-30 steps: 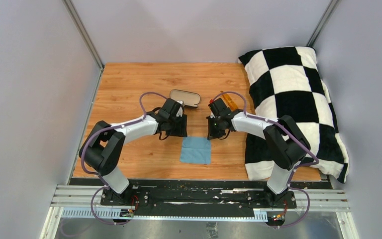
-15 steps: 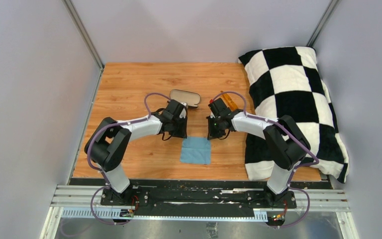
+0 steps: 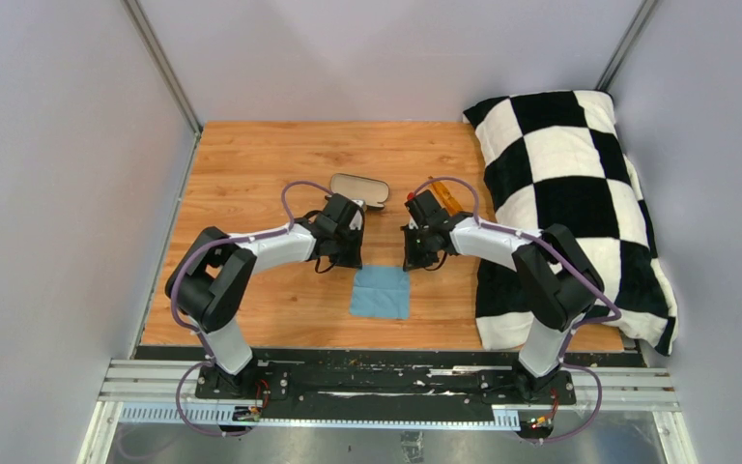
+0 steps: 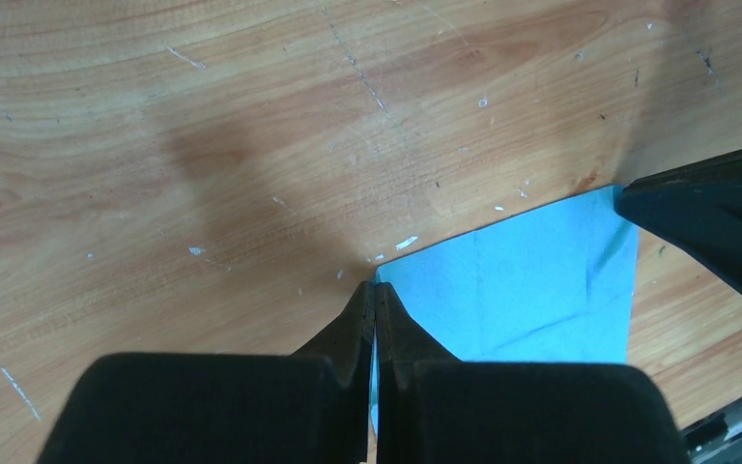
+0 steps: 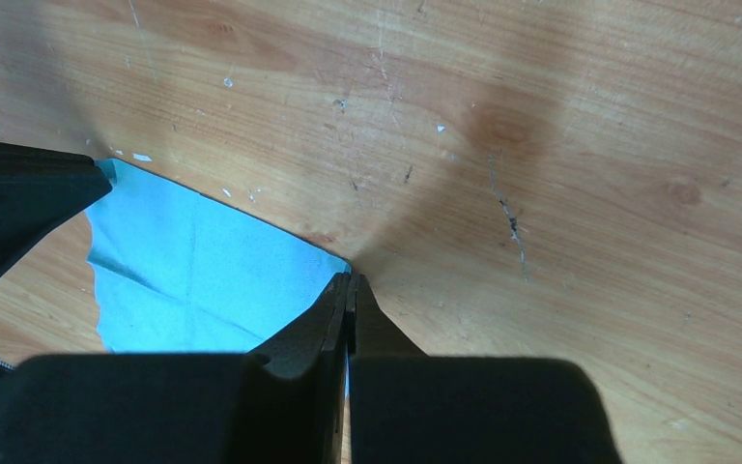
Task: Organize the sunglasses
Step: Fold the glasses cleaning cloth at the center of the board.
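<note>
Seen from above, the amber sunglasses (image 3: 447, 200) lie on the wooden surface (image 3: 251, 164) at about 1 o'clock from the blue cloth (image 3: 380, 295). They are just beside the checked pillow (image 3: 570, 193) and partly hidden behind the right arm (image 3: 488, 237). The beige case (image 3: 359, 189) sits open between 11 and 12 o'clock from the cloth, apart from the sunglasses.

The left arm (image 3: 271, 246) reaches in so that the left jaws meet the cloth's 11 o'clock corner. In the wrist view they are pressed together with no gap, pinching that corner. The right jaws are likewise closed tight on the 1 o'clock corner, with a sliver of blue showing between them. The cloth lies flat, with fold creases across it.
</note>
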